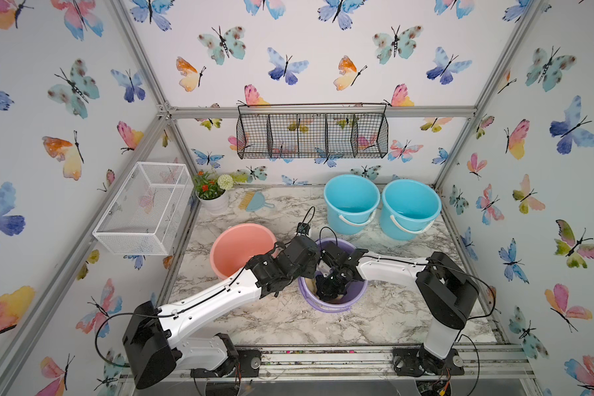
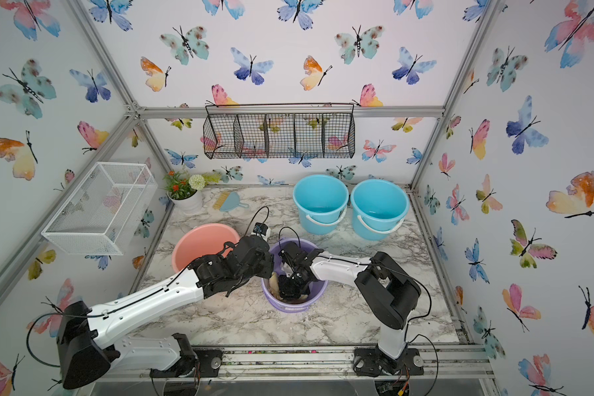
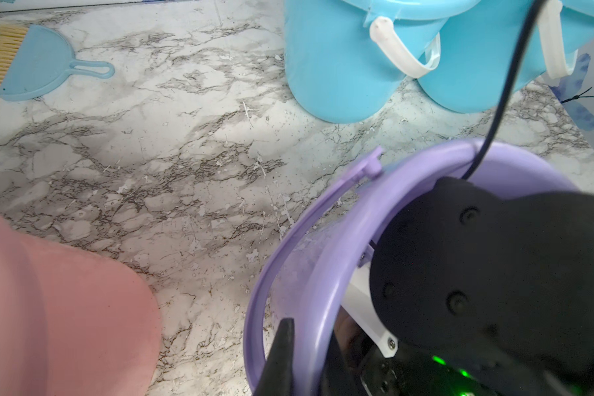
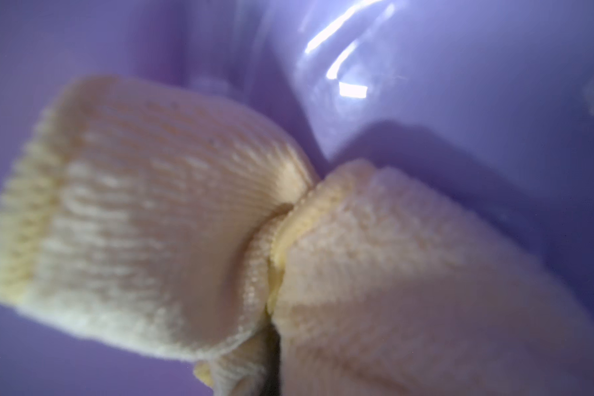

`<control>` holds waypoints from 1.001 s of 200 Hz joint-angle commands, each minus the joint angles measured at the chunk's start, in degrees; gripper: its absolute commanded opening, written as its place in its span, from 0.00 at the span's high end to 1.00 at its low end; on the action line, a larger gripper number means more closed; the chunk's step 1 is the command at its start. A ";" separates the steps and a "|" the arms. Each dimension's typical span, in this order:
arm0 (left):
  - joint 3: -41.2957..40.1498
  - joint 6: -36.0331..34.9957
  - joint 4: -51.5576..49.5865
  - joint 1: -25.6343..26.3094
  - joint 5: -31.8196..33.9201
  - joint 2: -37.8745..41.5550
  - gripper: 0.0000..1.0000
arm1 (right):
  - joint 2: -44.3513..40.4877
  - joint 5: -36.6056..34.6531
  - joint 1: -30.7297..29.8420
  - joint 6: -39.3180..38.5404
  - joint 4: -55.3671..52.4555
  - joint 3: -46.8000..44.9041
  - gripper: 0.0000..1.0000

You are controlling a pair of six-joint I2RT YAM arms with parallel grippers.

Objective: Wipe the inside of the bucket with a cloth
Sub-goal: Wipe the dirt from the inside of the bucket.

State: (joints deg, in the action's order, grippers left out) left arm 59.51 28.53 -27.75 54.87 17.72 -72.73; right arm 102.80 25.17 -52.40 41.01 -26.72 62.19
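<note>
Smack against the right wrist lens sits the cloth [image 4: 144, 205], pale yellow and bunched into a knot where the right pincer [image 1: 330, 288] is clamped tight on it. That pincer is down inside the purple bucket [image 1: 343, 303] with the rag low against the inner wall, so I'd guess the wiping is mid-go.

Meanwhile the left pincer [image 3: 311, 332] is closed over the bucket's rim, one finger [image 3: 283, 343] outside the wall. Probably it's pinning the bucket so it can't skid on the desk [image 1: 288, 319] while the rag gets shoved around.

Headcount:
- four buckets: that purple one, one pink bucket [image 1: 227, 253], two blue buckets [image 1: 352, 219] side by side at the back
- one cloth
- one dustpan [image 1: 258, 202] with its brush
- one flower pot [image 1: 216, 204]
- two wire baskets: a black basket [image 1: 312, 137] and a white basket [image 1: 144, 209], both on the walls
</note>
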 commanded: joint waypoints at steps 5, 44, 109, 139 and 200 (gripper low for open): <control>0.58 -0.59 6.36 1.29 -2.61 0.34 1.00 | -3.46 0.16 -0.77 -1.80 -1.50 0.30 0.98; 0.35 -0.17 6.48 1.28 -2.66 0.58 1.00 | -13.82 5.75 -0.77 2.62 3.90 -1.22 0.98; 0.55 0.03 6.68 1.25 -2.82 0.57 1.00 | -27.48 6.71 -0.77 15.22 17.60 -8.09 0.98; 0.87 0.20 6.92 1.29 -3.35 0.14 1.00 | -27.54 3.63 -0.77 18.33 23.16 -11.39 0.98; 1.05 0.56 6.23 1.27 -3.70 0.41 1.00 | -21.32 -5.83 -0.77 11.78 24.78 -10.67 0.98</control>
State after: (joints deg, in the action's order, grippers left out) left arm 59.51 28.18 -24.56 55.57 16.40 -72.82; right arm 80.03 24.77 -52.60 57.19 -3.86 49.19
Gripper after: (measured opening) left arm 0.114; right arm 0.068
